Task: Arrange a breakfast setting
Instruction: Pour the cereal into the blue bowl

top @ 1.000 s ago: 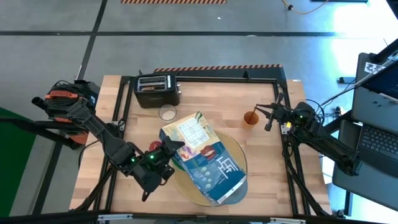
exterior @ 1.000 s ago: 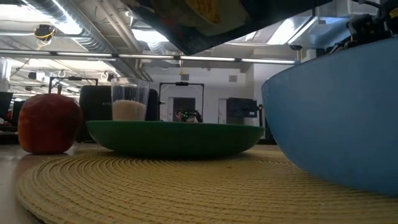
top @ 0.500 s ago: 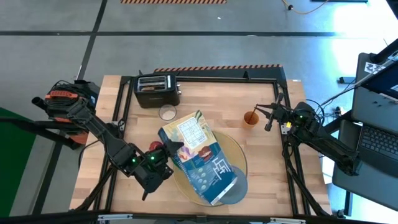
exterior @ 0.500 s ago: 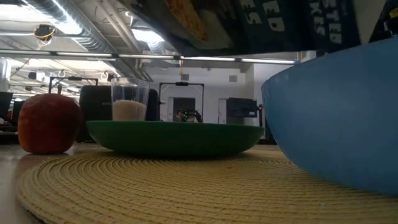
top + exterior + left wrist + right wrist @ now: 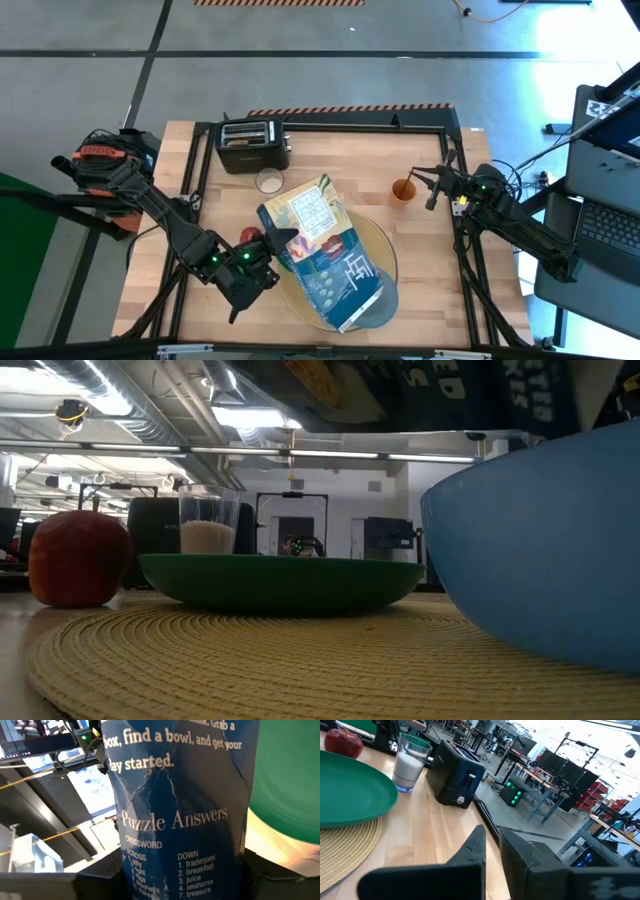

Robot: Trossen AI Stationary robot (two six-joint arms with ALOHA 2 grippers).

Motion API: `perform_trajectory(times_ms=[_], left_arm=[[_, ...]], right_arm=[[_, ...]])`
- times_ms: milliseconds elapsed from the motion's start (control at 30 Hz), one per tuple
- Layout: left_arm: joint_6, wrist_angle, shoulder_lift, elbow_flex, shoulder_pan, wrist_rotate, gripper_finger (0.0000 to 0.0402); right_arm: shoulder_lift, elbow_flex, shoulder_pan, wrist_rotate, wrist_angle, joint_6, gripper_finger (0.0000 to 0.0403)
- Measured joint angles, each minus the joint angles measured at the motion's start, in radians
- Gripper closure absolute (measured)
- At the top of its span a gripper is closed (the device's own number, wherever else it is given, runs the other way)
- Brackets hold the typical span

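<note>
Item: cereal box [image 5: 324, 250], held tilted over the yellow mat [image 5: 384, 240] by the left gripper [image 5: 262, 252], whose jaws stand about half apart, clamped on the box's near end. Change noted: over the last second the box has swung a little toward the near edge of the table, so that its far end now covers less of the bowl [image 5: 382, 303]; in the low view its dark underside [image 5: 430, 395] has slid across the top of the picture and printed letters have come into sight. We take this as the box being tipped for a pour into the bowl, or being carried to a place beside it (we cannot settle which); either way the setting is not finished. Other entries, all unmoved: green plate [image 5: 280, 580] on the mat beside the bowl [image 5: 540, 550]; apple [image 5: 78, 558] at the mat's left edge; milk glass [image 5: 268, 181] behind the plate, near the toaster [image 5: 252, 144]; orange cup [image 5: 402, 190] well apart, at the right. Right gripper [image 5: 435, 188]: jaws shut, empty, waiting just beside the cup as before. Hidden or doubtful: the plate is almost wholly under the box from above; only a sliver of the bowl shows there; no toast slice can be made out in any view; the middle of the left wrist view is filled by the box's back panel [image 5: 180, 815], with the fingers showing on either side; whether any cereal has fallen, we cannot tell.
</note>
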Motion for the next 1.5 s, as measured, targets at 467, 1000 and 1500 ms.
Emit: perform_trajectory(times_ms=[467, 1000, 1500], left_arm=[[0.035, 0.004, 0.0, 0.0, 0.002, -0.001, 0.0192], [0.249, 0.132, 0.07, -0.001, 0.034, -0.024, 0.0192], [0.244, 0.134, 0.07, -0.001, 0.039, -0.035, 0.0192]], right_arm=[[0.0, 0.0, 0.0, 0.0, -0.004, -0.005, 0.0372], [0.0, 0.0, 0.0, 0.0, -0.033, -0.023, 0.0372], [0.0, 0.0, 0.0, 0.0, -0.048, -0.025, 0.0372]])
